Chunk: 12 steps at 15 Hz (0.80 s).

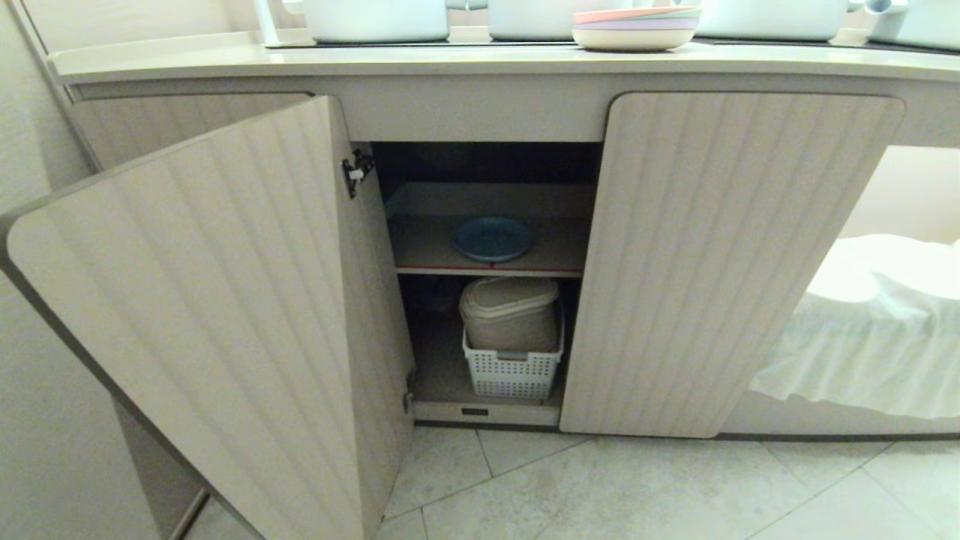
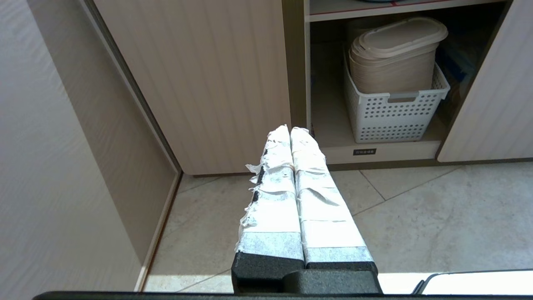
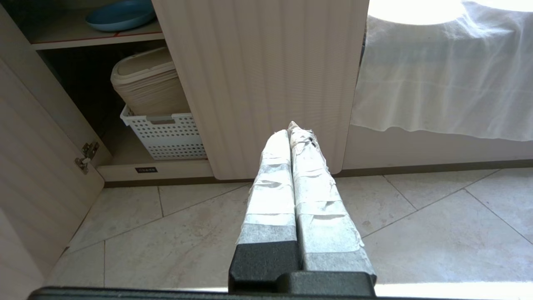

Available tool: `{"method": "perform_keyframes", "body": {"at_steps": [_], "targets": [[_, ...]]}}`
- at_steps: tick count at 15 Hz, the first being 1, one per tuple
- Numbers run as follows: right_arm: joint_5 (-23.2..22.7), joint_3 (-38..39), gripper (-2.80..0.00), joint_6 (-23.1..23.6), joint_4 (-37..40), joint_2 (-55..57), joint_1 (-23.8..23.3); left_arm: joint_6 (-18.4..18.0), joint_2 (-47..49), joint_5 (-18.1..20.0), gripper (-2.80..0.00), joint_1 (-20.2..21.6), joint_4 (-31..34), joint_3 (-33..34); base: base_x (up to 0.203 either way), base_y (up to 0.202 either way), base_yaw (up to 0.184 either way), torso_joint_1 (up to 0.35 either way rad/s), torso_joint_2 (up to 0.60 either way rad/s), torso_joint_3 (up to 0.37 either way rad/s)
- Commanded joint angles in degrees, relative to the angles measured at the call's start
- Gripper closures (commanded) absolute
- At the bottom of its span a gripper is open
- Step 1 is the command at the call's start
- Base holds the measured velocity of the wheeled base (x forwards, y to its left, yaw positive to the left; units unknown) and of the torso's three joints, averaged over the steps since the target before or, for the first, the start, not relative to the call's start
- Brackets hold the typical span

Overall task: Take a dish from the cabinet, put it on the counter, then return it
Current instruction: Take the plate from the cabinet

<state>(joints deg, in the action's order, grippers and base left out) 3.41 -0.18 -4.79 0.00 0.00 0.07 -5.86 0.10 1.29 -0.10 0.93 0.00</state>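
The light-blue dish [image 1: 493, 238] lies flat on the cabinet's red-edged inner shelf [image 1: 420, 256]; the right wrist view also catches the dish [image 3: 120, 15]. The cabinet [image 1: 480, 112] has its left door [image 1: 225, 300] swung wide open and its right door [image 1: 712, 255] nearly shut. The cream counter [image 1: 375, 61] runs along the top. My left gripper [image 2: 290, 130] is shut and empty, low over the floor in front of the opening. My right gripper [image 3: 291, 130] is shut and empty too, low before the right door. Neither arm shows in the head view.
Under the shelf a white perforated basket [image 1: 513, 369] holds a beige lidded container [image 1: 510, 311]. A stack of pastel plates [image 1: 635, 28] and white pots [image 1: 375, 19] stand on the counter. A white cloth [image 1: 877, 322] drapes to the right. A wall [image 1: 37, 420] stands close behind the open door.
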Motion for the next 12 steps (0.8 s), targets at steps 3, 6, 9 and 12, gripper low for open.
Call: {"method": "perform_keyframes", "body": {"at_steps": [3, 6, 9, 12], "targets": [[0.01, 0.01, 0.0, -0.04, 0.0, 0.0, 0.01, -0.02, -0.01, 0.03, 0.0, 0.01, -0.05, 0.0, 0.0, 0.0, 0.0, 0.0, 0.0, 0.0], [0.01, 0.01, 0.0, -0.04, 0.0, 0.0, 0.01, -0.02, -0.01, 0.03, 0.0, 0.01, -0.05, 0.0, 0.0, 0.0, 0.0, 0.0, 0.0, 0.0], [0.01, 0.01, 0.0, -0.04, 0.0, 0.0, 0.01, -0.11, -0.01, 0.26, 0.0, 0.01, -0.05, 0.0, 0.0, 0.0, 0.0, 0.0, 0.0, 0.0], [0.01, 0.01, 0.0, -0.04, 0.0, 0.0, 0.01, -0.11, -0.01, 0.03, 0.0, 0.01, -0.05, 0.0, 0.0, 0.0, 0.0, 0.0, 0.0, 0.0]]}}
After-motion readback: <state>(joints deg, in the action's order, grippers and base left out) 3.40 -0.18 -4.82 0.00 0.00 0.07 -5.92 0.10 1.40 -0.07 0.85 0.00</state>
